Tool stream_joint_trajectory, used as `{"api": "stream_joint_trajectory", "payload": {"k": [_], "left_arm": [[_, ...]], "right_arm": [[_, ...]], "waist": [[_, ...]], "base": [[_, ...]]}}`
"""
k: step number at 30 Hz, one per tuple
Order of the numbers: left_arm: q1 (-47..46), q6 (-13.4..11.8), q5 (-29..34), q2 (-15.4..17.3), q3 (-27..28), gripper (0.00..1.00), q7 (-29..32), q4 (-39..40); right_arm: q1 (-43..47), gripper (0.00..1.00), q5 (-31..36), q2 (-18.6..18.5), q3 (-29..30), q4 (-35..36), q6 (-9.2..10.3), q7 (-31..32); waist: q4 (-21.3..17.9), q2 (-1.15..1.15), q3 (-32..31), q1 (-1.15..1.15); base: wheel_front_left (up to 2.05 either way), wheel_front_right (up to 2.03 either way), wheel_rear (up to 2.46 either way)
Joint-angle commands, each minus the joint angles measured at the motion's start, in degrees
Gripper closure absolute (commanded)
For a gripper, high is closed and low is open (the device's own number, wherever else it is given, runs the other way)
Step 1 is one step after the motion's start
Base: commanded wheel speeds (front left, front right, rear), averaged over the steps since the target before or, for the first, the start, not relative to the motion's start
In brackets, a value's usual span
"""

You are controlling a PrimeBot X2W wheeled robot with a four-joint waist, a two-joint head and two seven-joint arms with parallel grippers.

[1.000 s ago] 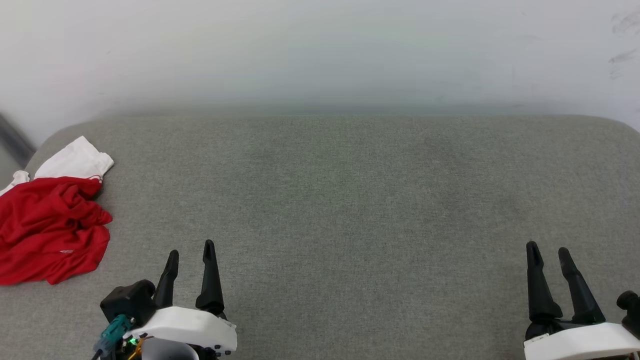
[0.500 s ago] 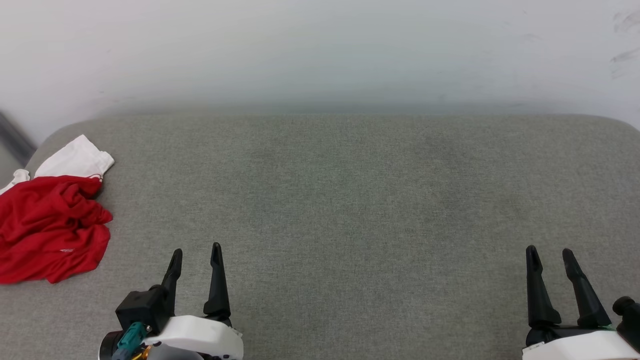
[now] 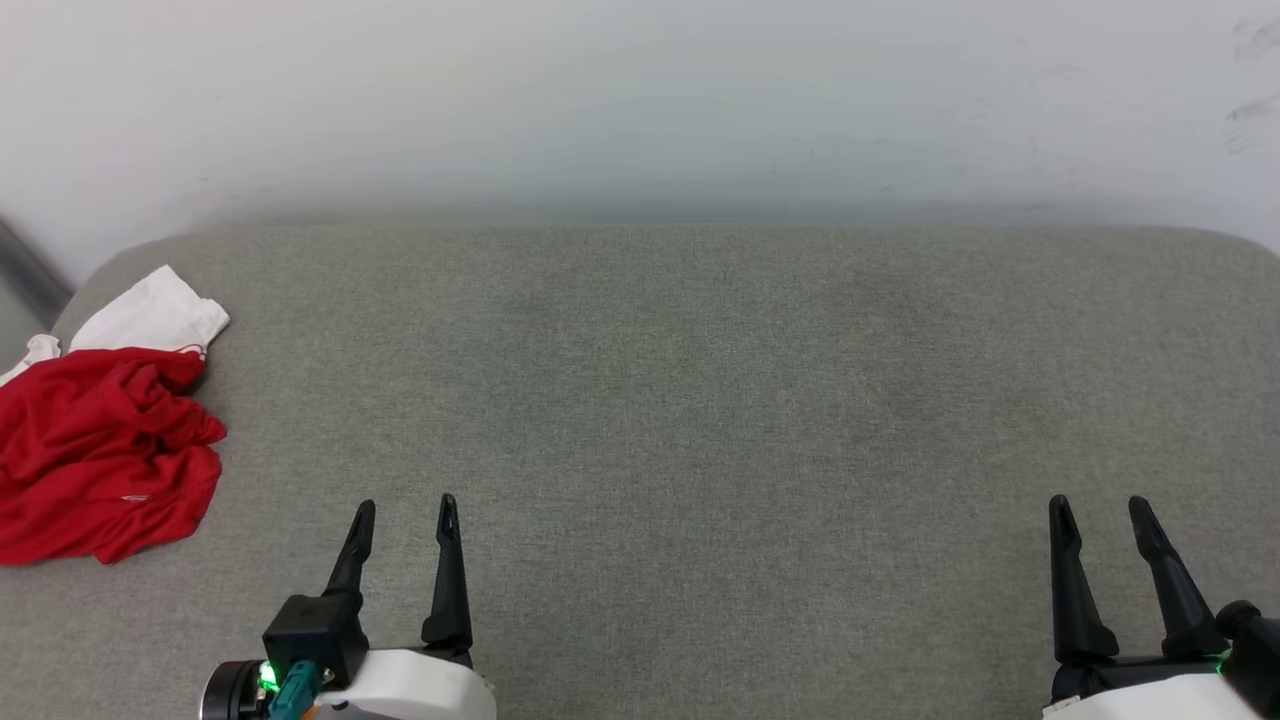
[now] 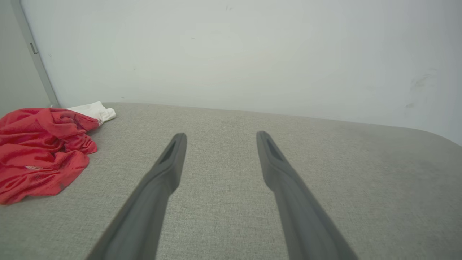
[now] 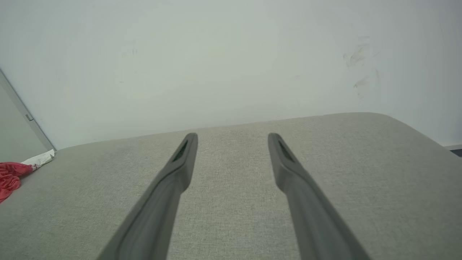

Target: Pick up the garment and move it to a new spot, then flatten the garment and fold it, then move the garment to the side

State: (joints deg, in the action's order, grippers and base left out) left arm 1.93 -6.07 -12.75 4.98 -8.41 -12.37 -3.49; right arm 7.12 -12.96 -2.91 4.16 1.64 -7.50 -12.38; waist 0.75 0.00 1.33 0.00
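Since a second ago the left gripper has slid a little away from the garment and back toward the near edge of the grey padded surface, while the right gripper has sunk slightly toward that same edge; the garment itself lies as it did. From the head view, the garment is a crumpled red heap at the surface's left end, close to its far corner, with one white sleeve poking out toward the far edge, which lies along the pale wall. Both grippers hover at the surface's near edge, the left one nearer the garment but well apart from it, the right one at the opposite end. Each has its two dark fingers spread wide with nothing between them. In the left wrist view, the left gripper points across the surface toward the wall, jaws fully parted and empty; the garment sits off to one side of the fingers, its red folds bunched up and the white sleeve lying flat on the surface behind them. In the right wrist view, the right gripper is likewise wide apart and holds nothing, and the garment is a small red patch at the surface's far-off left end.
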Motion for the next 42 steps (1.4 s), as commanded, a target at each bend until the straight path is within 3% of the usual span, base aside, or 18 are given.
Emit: {"api": "stream_joint_trajectory", "payload": {"k": [1,24,42], "left_arm": [[0.25,0.06,0.92,0.02,0.05,0.0,-0.51,0.19],[2.14,0.79,10.32,-1.38,0.72,0.0,-2.94,-0.52],[2.21,1.83,9.58,-2.04,1.95,0.0,-2.86,-1.46]], "right_arm": [[0.56,0.0,1.05,0.03,-0.08,0.62,0.02,-0.48],[2.66,0.0,9.12,0.05,-0.58,2.02,0.02,-2.89],[2.79,0.0,3.82,0.05,-0.89,0.76,0.03,-2.84]], "waist": [[0.01,0.0,-0.05,0.0],[0.24,0.0,-0.49,0.0],[0.26,0.0,-0.48,0.0]], "base": [[0.0,0.0,0.0],[0.0,0.0,0.0],[0.0,0.0,0.0]]}}
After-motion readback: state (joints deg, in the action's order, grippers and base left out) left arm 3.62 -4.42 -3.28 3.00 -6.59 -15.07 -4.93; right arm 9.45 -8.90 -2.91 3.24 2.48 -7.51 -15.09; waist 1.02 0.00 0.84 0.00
